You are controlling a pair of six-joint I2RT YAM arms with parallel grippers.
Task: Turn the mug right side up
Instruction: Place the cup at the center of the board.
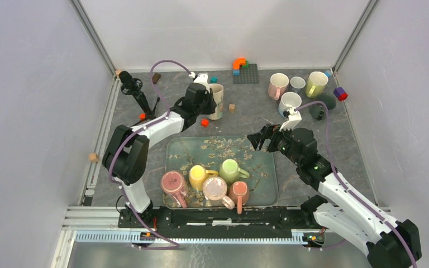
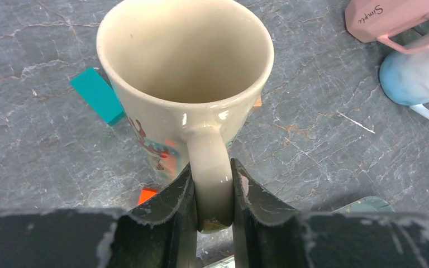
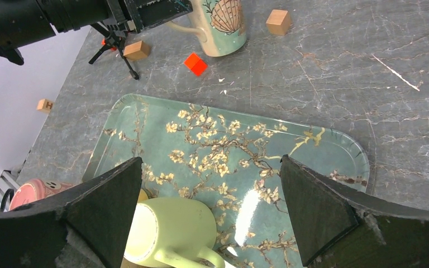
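Observation:
A cream mug with a shell picture (image 1: 217, 100) is held upright, mouth up, just above the grey table behind the tray. It also shows in the left wrist view (image 2: 184, 67) and the right wrist view (image 3: 220, 22). My left gripper (image 2: 212, 173) is shut on the mug's handle (image 2: 211, 162), one finger on each side; in the top view it (image 1: 202, 96) is at the mug's left. My right gripper (image 1: 260, 139) is open and empty, hovering over the far right part of the flowered tray (image 3: 229, 145), apart from the mug.
The tray (image 1: 262, 162) holds several mugs at its near edge, bottoms up, among them a green one (image 3: 167, 229). More mugs (image 1: 289, 102) stand at the back right. A small tripod (image 1: 137, 92), a red block (image 1: 204, 122) and a teal block (image 2: 98, 95) are near the cream mug.

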